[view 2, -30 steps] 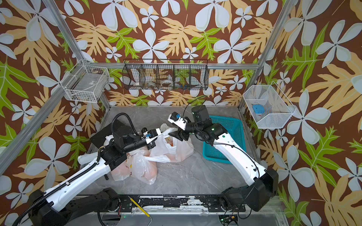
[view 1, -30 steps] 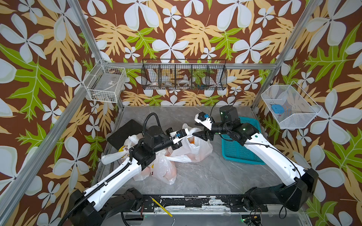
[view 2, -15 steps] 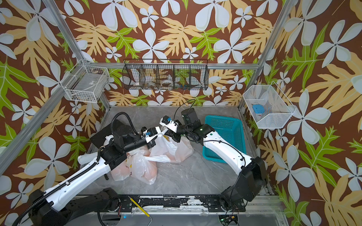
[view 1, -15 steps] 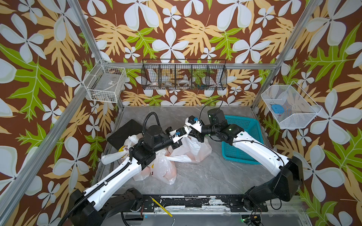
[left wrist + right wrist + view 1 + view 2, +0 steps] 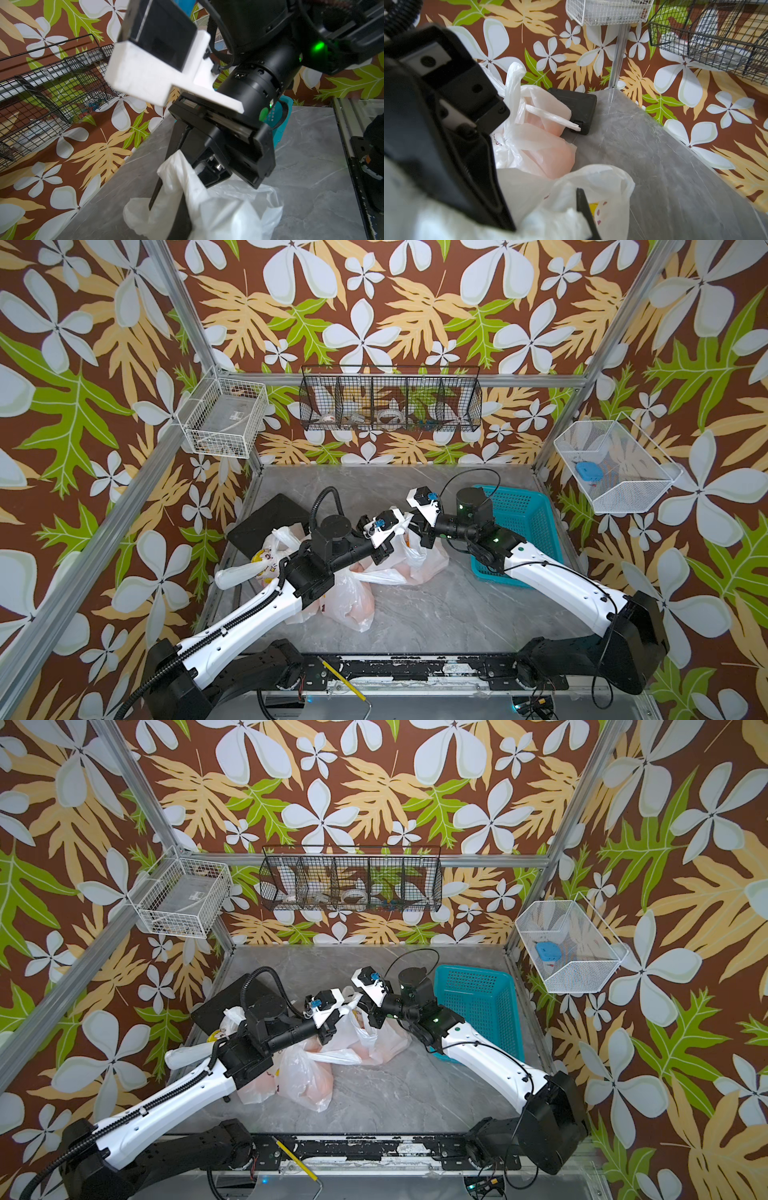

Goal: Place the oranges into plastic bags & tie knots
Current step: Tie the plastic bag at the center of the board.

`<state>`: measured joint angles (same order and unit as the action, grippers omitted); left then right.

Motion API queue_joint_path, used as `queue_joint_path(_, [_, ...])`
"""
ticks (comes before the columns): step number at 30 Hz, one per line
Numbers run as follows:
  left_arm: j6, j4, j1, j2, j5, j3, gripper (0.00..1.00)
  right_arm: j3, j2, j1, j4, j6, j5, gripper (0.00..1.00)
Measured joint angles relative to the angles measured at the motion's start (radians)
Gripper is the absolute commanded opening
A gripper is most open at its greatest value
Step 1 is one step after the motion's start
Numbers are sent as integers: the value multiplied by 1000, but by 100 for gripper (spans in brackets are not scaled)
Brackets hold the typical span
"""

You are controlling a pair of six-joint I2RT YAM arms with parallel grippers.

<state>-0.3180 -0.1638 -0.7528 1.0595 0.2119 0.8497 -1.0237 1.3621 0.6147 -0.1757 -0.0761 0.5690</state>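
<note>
Closest to the robot's base, well to the left of the teal basket (image 5: 519, 514) and nearer than it, lies the nearest bag (image 5: 349, 605). It is thin, milky, crumpled plastic slumped on the grey table (image 5: 457, 614), and the oranges (image 5: 353, 612) inside show only as a soft peach blush through the film. A flat white handle strip (image 5: 380, 576) trails from its top toward the basket.

Just left of the basket's near corner sits the bag beside the basket (image 5: 424, 564). It is the same translucent white with the same orange glow low in it, and its mouth is drawn up. Both arms meet above it. The left gripper (image 5: 395, 541) has its jaws pressed together on a bunch of that bag's plastic; in the left wrist view the white film wraps its dark finger (image 5: 180, 218). The right gripper (image 5: 417, 531), reaching from over the basket, is clamped on a white fold of the same bag's top, caught between its fingers (image 5: 175, 141). In the right wrist view the film carries a yellow print (image 5: 592, 206) and pink dots.

Farther left of the basket, partly under the left arm, is the back bag (image 5: 270, 547), with one loop handle standing up and a yellow flower print (image 5: 262, 558) on its side. Behind it a black box (image 5: 266, 518) lies flat. On the back wall beyond the basket hangs a black wire rack (image 5: 390, 402).
</note>
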Motion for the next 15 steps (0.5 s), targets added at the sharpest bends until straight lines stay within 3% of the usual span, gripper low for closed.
queue_joint_path(10, [167, -256, -109, 31, -156, -130, 0, 197, -53, -2, -309, 199, -11, 0])
queue_joint_path(15, [230, -388, -117, 33, -111, -210, 31, 259, -66, -4, -423, 259, -34, 0])
